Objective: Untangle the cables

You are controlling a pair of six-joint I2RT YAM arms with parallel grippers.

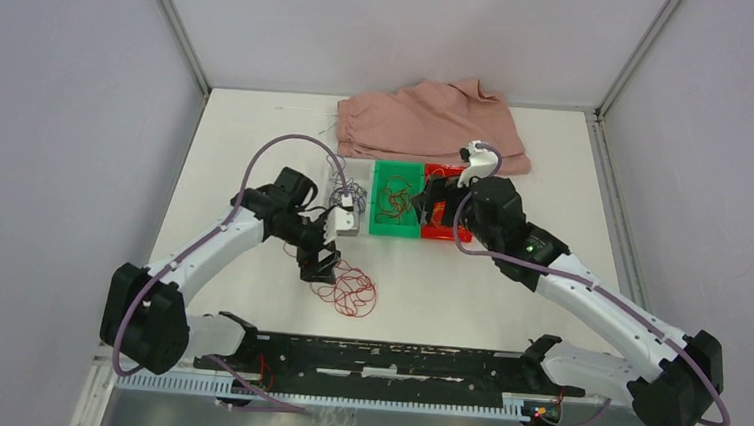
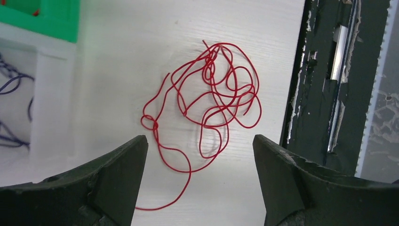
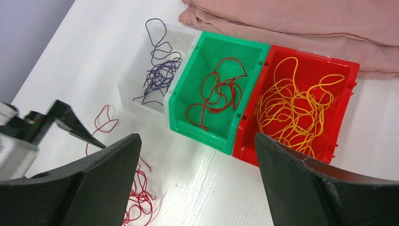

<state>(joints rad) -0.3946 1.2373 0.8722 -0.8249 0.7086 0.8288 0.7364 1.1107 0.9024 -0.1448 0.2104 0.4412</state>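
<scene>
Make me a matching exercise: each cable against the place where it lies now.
Cables:
1. yellow cable
2. purple-blue cable
3. bright red cable
4. dark red cable

Places:
A. clear bin
B. green bin
C. red bin
D. tabletop, outside the bins

Pairs: 1-C, 2-A, 3-D, 4-B
</scene>
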